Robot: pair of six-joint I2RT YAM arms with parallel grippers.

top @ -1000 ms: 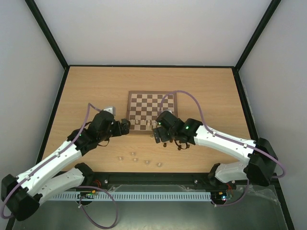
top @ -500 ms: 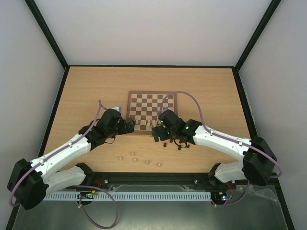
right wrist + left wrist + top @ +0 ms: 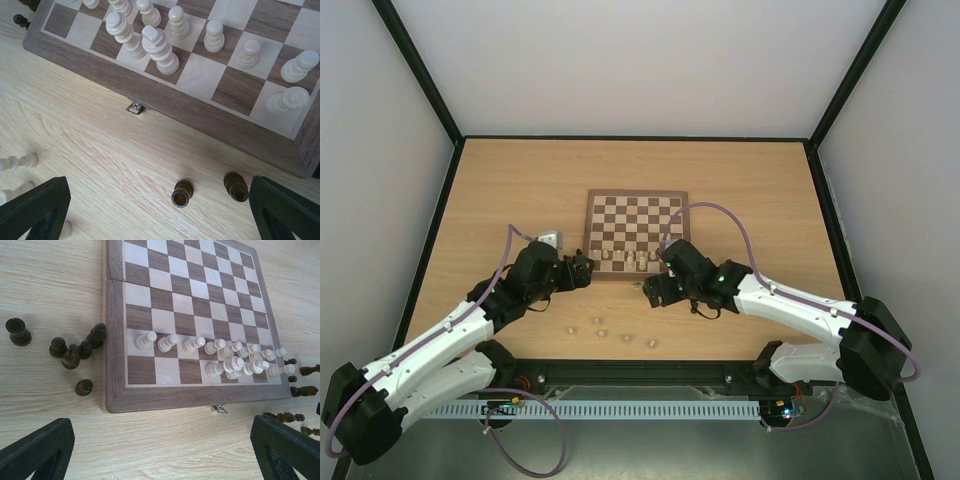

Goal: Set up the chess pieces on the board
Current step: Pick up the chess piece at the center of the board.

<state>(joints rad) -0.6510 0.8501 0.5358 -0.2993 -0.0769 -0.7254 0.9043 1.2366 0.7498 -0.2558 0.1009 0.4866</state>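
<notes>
The board (image 3: pixel 636 208) lies mid-table, with pale chess pieces (image 3: pixel 628 258) standing in its two near rows. In the left wrist view these pale pieces (image 3: pixel 192 344) line the board (image 3: pixel 165 395), and dark pieces (image 3: pixel 71 356) stand loose on the table to its left. My left gripper (image 3: pixel 165 455) hangs open over bare table just short of the near border, at the near left corner (image 3: pixel 582 270). My right gripper (image 3: pixel 160 212) is open above two dark pieces (image 3: pixel 182 193) in front of the board (image 3: pixel 200 120), by its near right side (image 3: pixel 655 290).
Several pale pieces (image 3: pixel 603 333) are scattered on the table between the arms. More dark pieces (image 3: pixel 302 390) lie off the board's near right corner. A small grey camera (image 3: pixel 550 238) sits on the left arm. A metal clasp (image 3: pixel 135 108) sticks out of the near border.
The left gripper reached toward the board's near left corner, then drew back a little. The right gripper slid slightly right and toward the near edge. Both stayed open.
</notes>
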